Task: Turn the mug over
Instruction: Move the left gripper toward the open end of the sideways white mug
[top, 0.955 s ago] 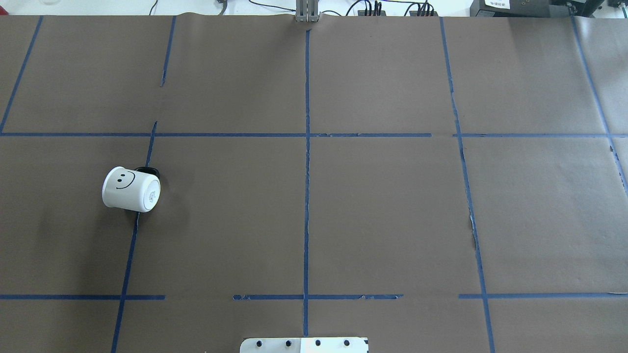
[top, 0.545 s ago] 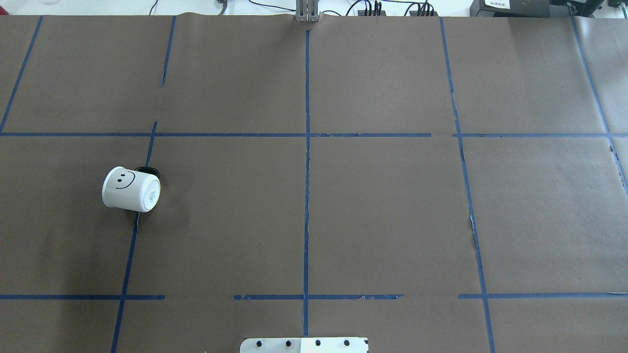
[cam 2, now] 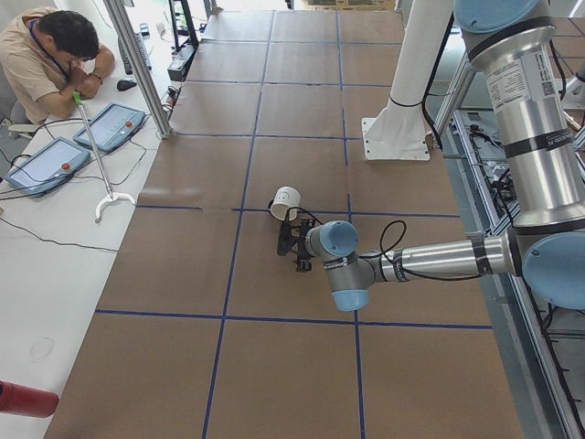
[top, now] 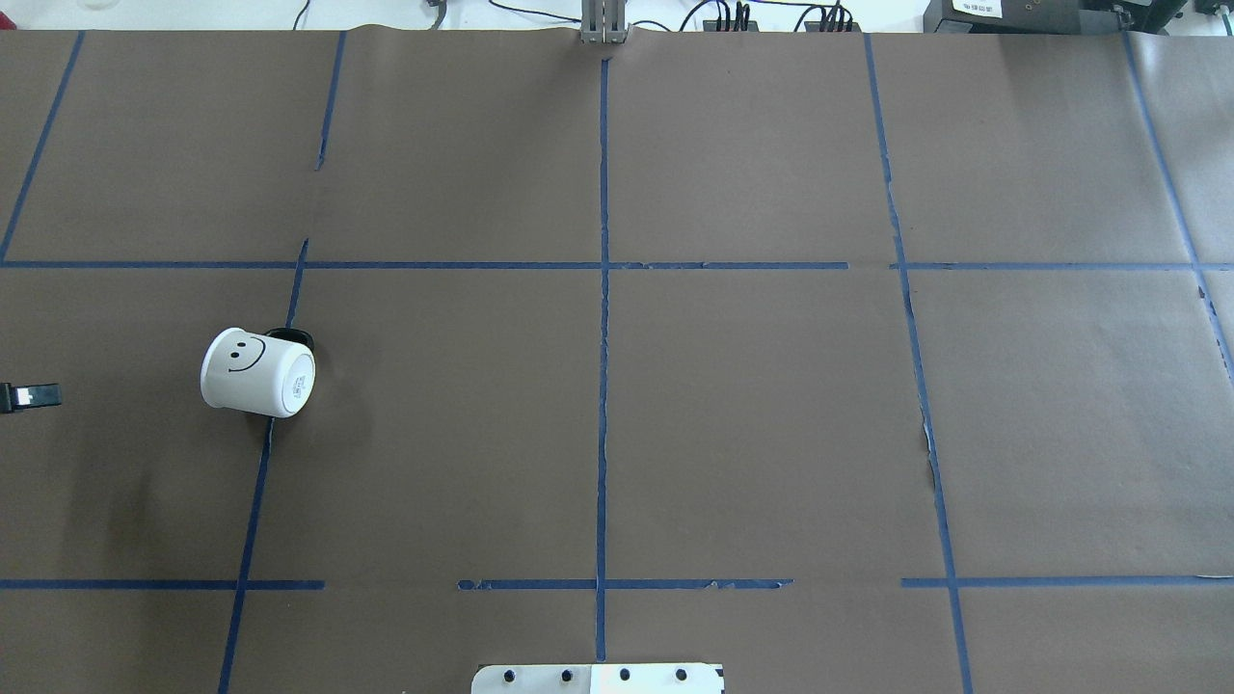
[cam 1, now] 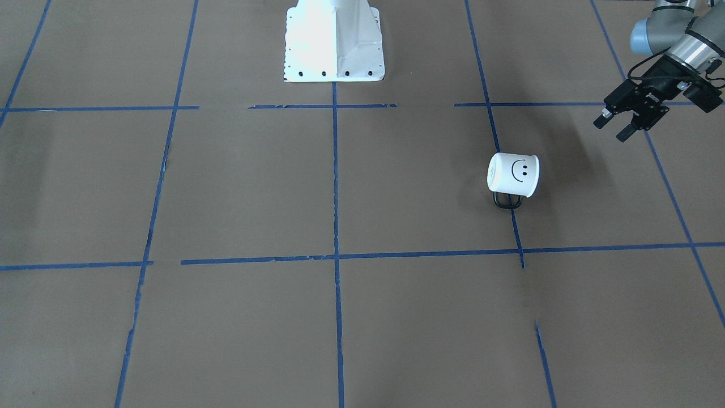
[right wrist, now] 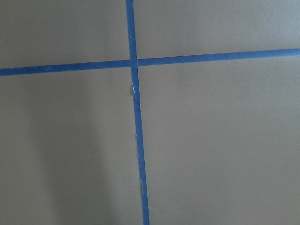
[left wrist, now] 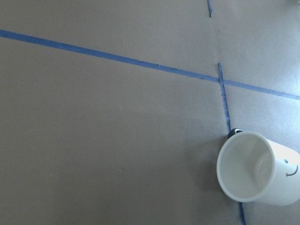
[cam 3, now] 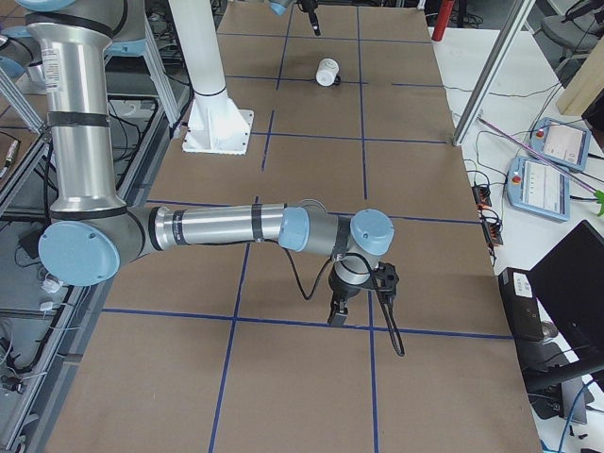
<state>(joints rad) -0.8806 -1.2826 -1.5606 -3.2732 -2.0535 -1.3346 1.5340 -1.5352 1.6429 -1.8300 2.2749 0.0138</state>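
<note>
The white mug [top: 257, 373] with a black smiley face lies on its side on the brown table, left of centre. Its base points toward the middle and its black loop handle [top: 289, 336] rests on the table. It also shows in the front view [cam 1: 513, 175] and in the left wrist view [left wrist: 258, 168], where I look into its open mouth. My left gripper [cam 1: 612, 128] is open and empty, in the air off the mug's open end; one fingertip [top: 29, 395] shows at the overhead's left edge. My right gripper [cam 3: 338, 316] hangs low over the table far from the mug; it is open and empty.
Blue tape lines divide the brown paper into squares. The white robot base [cam 1: 334, 39] stands at the near-robot edge. An operator [cam 2: 46, 55] sits at a side bench with control tablets [cam 2: 110, 128].
A fingertip of the left gripper has come into the overhead view at the left edge. The mug has not moved.
</note>
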